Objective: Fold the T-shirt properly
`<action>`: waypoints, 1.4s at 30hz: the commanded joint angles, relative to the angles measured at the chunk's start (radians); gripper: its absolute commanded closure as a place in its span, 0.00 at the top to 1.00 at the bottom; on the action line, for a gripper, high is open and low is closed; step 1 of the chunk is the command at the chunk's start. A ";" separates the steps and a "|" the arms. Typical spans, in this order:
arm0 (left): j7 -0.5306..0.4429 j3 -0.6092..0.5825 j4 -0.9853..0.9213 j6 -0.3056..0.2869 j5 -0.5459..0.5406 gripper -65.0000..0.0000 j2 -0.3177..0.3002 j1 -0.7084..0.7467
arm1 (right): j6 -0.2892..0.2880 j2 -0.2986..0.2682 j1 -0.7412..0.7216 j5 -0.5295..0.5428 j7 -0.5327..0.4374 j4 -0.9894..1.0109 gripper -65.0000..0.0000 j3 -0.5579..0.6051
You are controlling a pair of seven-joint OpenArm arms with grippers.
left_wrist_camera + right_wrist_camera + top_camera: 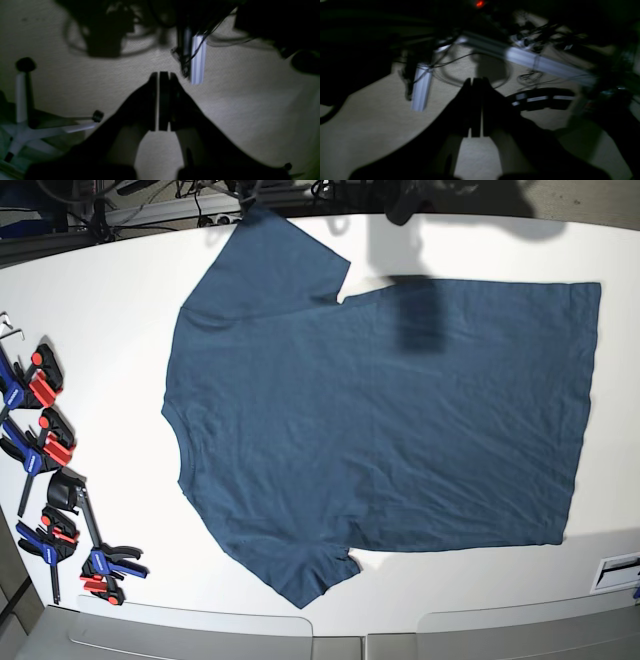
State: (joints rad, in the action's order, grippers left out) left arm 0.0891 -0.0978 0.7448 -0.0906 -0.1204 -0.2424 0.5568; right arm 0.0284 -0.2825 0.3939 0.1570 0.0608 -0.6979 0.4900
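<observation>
- One dark navy-teal short-sleeved cotton T-shirt (385, 420) is lying spread flat on the white worktop (110, 310), filling most of its middle in the base view.
- Its round collar edge is facing the left side of that view, and its straight hem is running down the right side.
- One sleeve is pointing toward the far edge of the worktop, at the upper left; the other sleeve is pointing toward the near edge, at the lower middle.
- Soft creases are showing across the cloth, and a darker shadow patch is falling on its upper middle.
- Several blue-and-red spring clamps with black handles (45, 480) are lying in a loose row along the left edge of the worktop, well apart from the shirt.
- Left claw (163, 75) is showing in its wrist view as a dark silhouette with its jaws pressed together and nothing between them, hanging over a beige carpeted floor (250, 112).
- One white star-shaped chair base with black castors (22, 125) is standing on that floor at the left of the same view.
- Right claw (477, 80) is likewise closed and holding nothing, hanging over the floor.
- One pale aluminium frame bar (527, 58) with black cables beside it is crossing behind the right claw; that view is dim and blurred.
</observation>
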 commanded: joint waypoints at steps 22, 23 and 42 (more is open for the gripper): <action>0.128 0.503 0.813 -0.412 -0.417 0.00 -0.127 0.539 | -0.203 -0.165 0.606 0.487 0.012 -0.814 0.00 -0.550; 0.172 0.533 0.845 -0.454 -0.467 0.00 -0.126 0.554 | -0.238 -0.162 0.625 0.526 0.030 -0.854 0.00 -0.583; 0.733 0.916 0.986 -0.608 -1.363 0.00 -0.054 0.584 | -0.500 0.008 0.642 1.053 0.319 -1.257 0.00 -0.962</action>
State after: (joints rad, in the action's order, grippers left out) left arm 0.8276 0.8062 1.7180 -0.6857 -1.4628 -0.2909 1.1210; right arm -0.4553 -0.2653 1.0271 1.2007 0.4019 -1.9354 -0.4648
